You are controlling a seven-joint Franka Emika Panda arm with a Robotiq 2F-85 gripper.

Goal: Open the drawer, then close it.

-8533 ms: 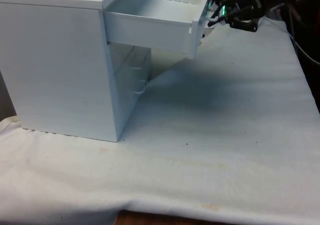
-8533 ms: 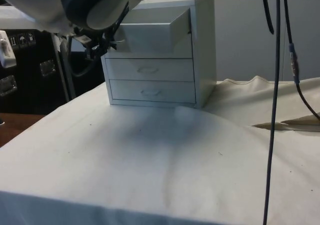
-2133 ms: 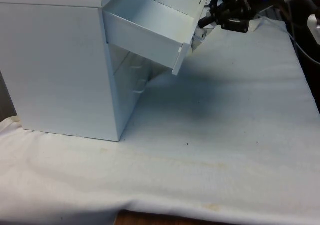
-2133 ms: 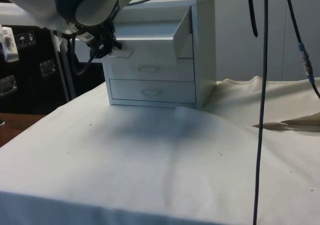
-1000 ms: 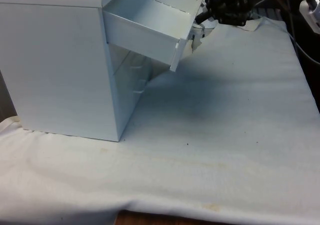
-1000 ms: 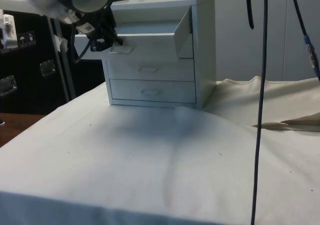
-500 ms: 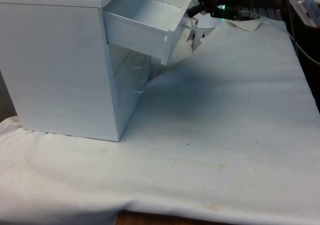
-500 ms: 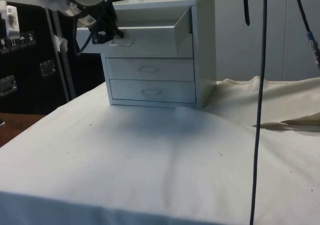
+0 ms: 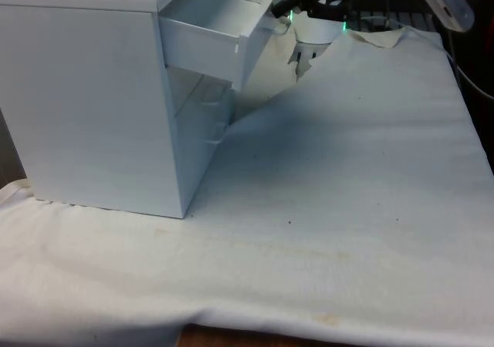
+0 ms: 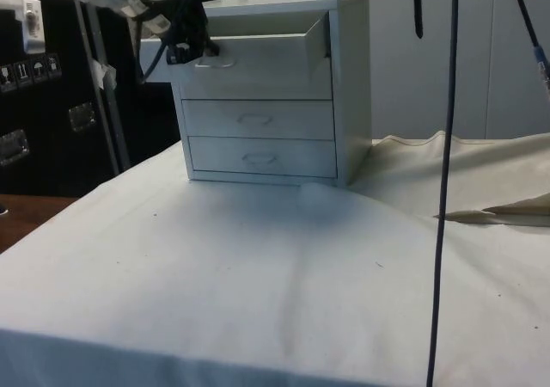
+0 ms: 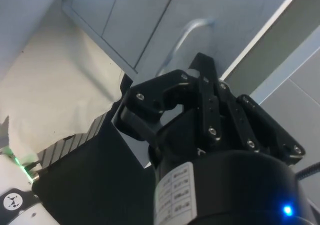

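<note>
A white chest of three drawers [image 9: 93, 92] stands at the front view's left. Its top drawer [image 9: 204, 42] sticks out about halfway, its front panel [image 10: 258, 56] tipped down. My black gripper [image 9: 297, 0] is at that panel's outer face, high above the cloth. In the side view the gripper [image 10: 193, 47] sits at the panel's left end. In the wrist view the gripper [image 11: 202, 65] is shut with nothing held, its tip against the panel just beside the arched handle [image 11: 187, 32].
The two lower drawers [image 10: 256, 120] [image 10: 258, 157] are shut. White cloth [image 9: 347, 170] stretches open in front of the chest, with a rumpled fold [image 10: 481, 202] beside it. Black cables [image 10: 447, 103] hang down in the side view.
The top drawer has slid back into the chest from far out and sagging to about halfway out, still sagging. My gripper moved with its front towards the chest.
</note>
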